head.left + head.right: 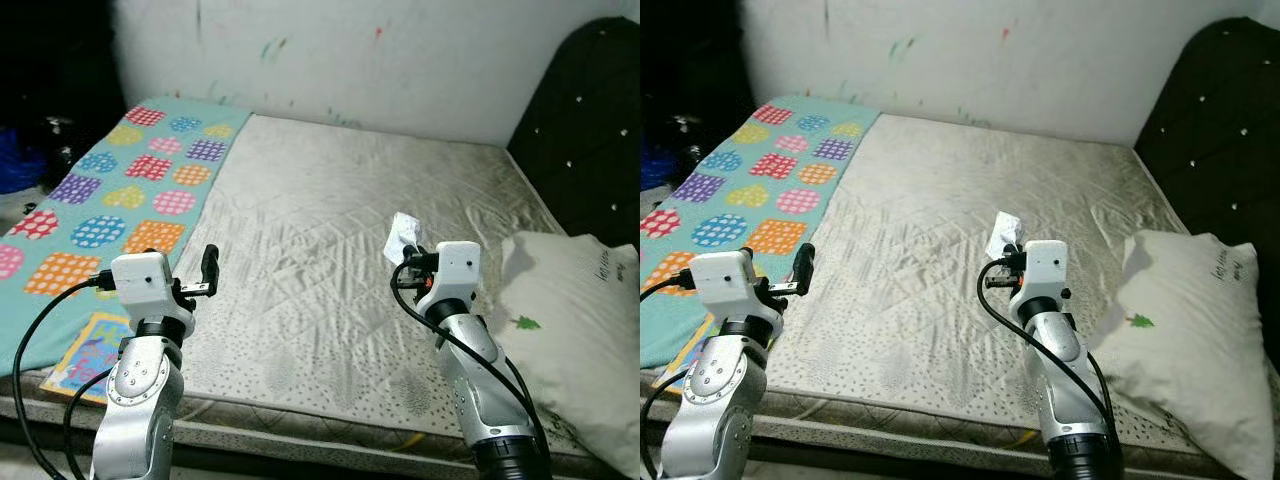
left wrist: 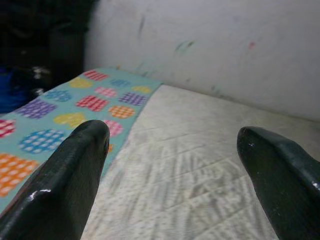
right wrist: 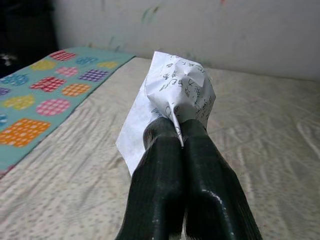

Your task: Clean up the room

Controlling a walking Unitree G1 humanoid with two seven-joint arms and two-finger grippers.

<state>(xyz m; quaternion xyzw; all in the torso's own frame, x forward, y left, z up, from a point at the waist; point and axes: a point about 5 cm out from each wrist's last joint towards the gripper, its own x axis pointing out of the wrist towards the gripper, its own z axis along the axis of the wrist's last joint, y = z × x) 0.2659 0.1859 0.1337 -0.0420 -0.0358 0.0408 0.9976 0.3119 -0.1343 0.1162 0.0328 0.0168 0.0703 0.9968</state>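
While both arms are raised over the bare mattress [image 1: 330, 230], the right gripper [image 3: 178, 132] has its two black fingers pressed together on a crumpled sheet of paper [image 3: 177, 92] with printed writing, held up above the middle of the bed. The left gripper [image 1: 208, 270] stands with its fingers [image 2: 65, 185] spread wide and nothing between them, near the edge of a teal blanket [image 1: 120, 190] patterned with coloured patches. A white pillow [image 1: 575, 330] lies at the robot's right, beside a dark padded headboard [image 1: 590, 130]. A picture book [image 1: 95, 350] rests on the blanket's near corner.
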